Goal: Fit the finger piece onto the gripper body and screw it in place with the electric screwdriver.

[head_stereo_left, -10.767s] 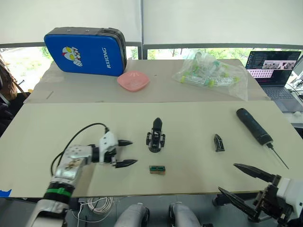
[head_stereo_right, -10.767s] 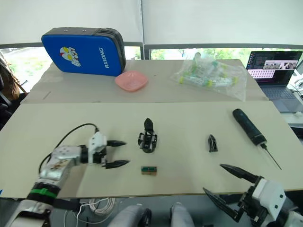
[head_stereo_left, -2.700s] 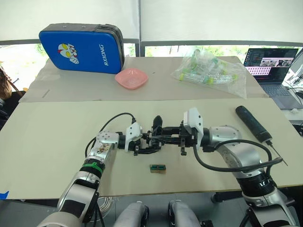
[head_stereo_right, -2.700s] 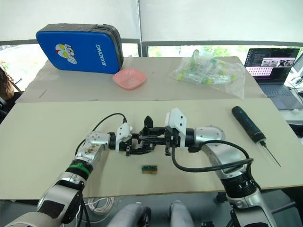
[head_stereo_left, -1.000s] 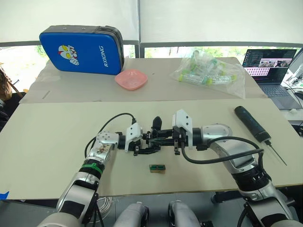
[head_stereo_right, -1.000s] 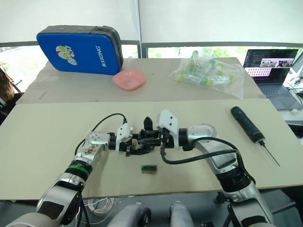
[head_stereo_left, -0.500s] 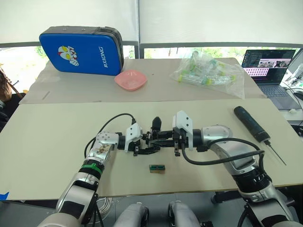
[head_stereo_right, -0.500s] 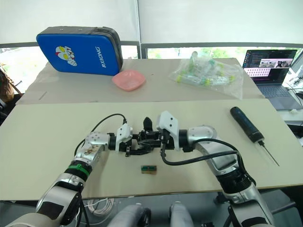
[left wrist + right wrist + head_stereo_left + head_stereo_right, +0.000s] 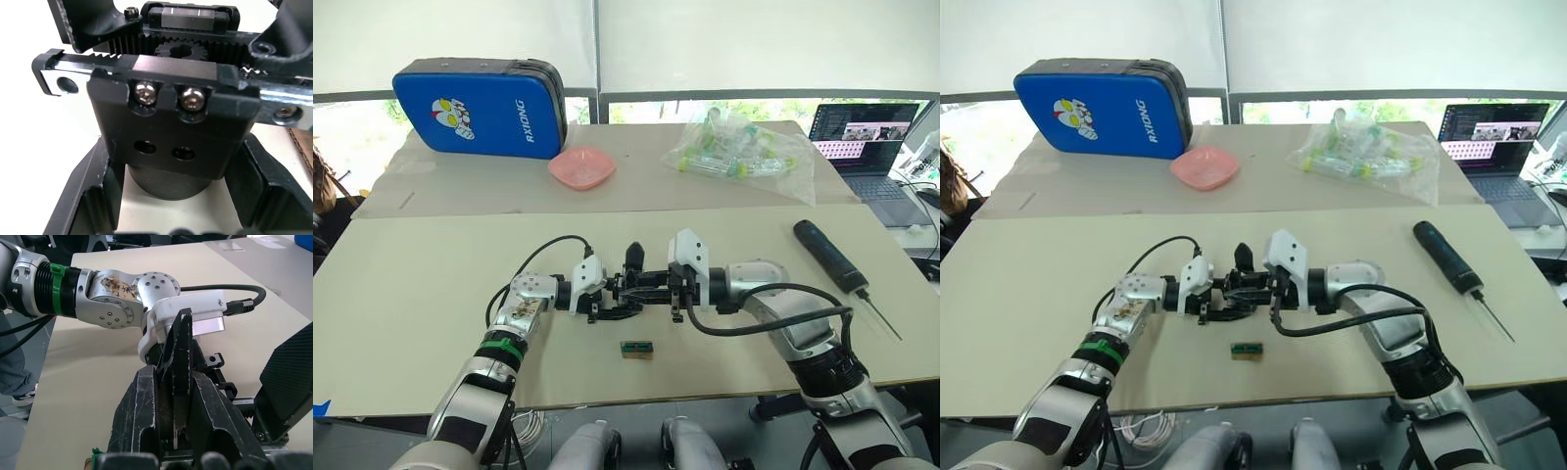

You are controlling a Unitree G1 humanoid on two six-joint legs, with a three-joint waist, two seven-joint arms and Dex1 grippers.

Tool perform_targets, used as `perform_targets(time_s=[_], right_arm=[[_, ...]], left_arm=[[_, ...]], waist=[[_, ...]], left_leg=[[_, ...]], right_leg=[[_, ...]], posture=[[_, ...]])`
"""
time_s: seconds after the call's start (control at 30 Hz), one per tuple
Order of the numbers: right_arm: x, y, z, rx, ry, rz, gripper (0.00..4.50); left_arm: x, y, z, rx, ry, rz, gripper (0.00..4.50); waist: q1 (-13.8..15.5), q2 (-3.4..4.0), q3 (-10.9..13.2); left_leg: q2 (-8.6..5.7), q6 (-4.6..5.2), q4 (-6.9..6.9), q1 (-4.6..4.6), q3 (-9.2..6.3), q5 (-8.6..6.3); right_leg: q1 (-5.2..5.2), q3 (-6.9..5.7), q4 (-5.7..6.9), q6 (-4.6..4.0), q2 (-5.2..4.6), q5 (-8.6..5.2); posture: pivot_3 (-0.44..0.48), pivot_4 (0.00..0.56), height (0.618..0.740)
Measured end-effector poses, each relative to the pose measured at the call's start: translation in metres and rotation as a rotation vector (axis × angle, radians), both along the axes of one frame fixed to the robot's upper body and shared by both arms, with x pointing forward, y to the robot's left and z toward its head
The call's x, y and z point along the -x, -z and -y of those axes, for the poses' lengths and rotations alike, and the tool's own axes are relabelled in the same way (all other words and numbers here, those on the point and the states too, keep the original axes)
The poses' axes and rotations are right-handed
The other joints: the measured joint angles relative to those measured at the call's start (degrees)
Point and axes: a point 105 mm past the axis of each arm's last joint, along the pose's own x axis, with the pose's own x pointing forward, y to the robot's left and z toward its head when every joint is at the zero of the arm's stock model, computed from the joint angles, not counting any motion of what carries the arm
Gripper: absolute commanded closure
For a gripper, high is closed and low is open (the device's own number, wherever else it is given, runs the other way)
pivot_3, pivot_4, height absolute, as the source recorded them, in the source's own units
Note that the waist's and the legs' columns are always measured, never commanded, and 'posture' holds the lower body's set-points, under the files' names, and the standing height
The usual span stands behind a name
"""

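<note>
The gripper body (image 9: 171,127), a black block with two screws and a toothed rack, stands at the middle of the near table with one black pointed finger (image 9: 633,258) rising from it. My left gripper (image 9: 611,297) is shut on it from the left, with its fingers (image 9: 85,198) on both sides of the block. My right gripper (image 9: 648,287) comes in from the right, shut on the finger piece (image 9: 180,352), a thin black tapered part held against the body. The electric screwdriver (image 9: 827,255) lies on the table at the far right, apart from both grippers.
A small green-topped brown block (image 9: 637,347) lies just in front of the grippers. On the back table sit a blue case (image 9: 480,106), a pink bowl (image 9: 581,166) and a clear bag of parts (image 9: 739,157). An open laptop (image 9: 862,132) stands at the right.
Both grippers have moved in to the gripper body and closed. The whole picture has shifted slightly.
</note>
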Motion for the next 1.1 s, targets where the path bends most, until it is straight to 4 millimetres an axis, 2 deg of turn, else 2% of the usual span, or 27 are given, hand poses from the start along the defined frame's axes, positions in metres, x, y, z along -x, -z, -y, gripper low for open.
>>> perform_targets(time_s=[0.77,0.83,0.97,1.1], right_arm=[[-0.0019,0.0009,-0.0029,0.000,-0.008,-0.002,4.09],[-0.0024,-0.0012,-0.0028,-0.010,-0.006,0.004,3.08],[-0.0019,0.0004,-0.0060,-0.029,-0.012,-0.025,1.85],[0.0002,-0.0027,-0.0063,-0.042,-0.028,-0.021,0.40]], left_arm=[[0.0008,0.0004,-0.0024,-0.006,-0.008,-0.007,2.18],[0.0009,0.0009,-0.0029,-0.006,-0.010,-0.009,2.18],[0.0009,0.0001,-0.0007,0.002,-0.010,-0.007,2.18],[0.0013,0.0001,0.0006,0.005,-0.010,-0.005,2.18]], waist=[[-0.29,0.01,-0.01],[-0.32,0.01,-0.01],[-0.25,0.03,0.01],[-0.12,0.03,0.02]], left_leg=[[0.01,0.01,-0.03,0.04,0.00,-0.01],[0.01,0.01,-0.03,0.03,0.00,-0.01],[0.00,0.01,-0.03,-0.09,0.00,-0.01],[0.00,0.07,-0.03,-0.09,0.00,-0.05]], right_leg=[[0.00,0.00,0.00,0.01,0.01,-0.01],[-0.01,0.00,0.00,0.01,0.01,-0.01],[-0.10,0.00,-0.01,0.01,0.01,-0.01],[-0.10,-0.01,-0.05,0.01,0.00,-0.01]], posture=[[0.000,0.150,0.740],[0.000,0.150,0.740],[0.000,0.150,0.740],[0.000,0.150,0.740]])
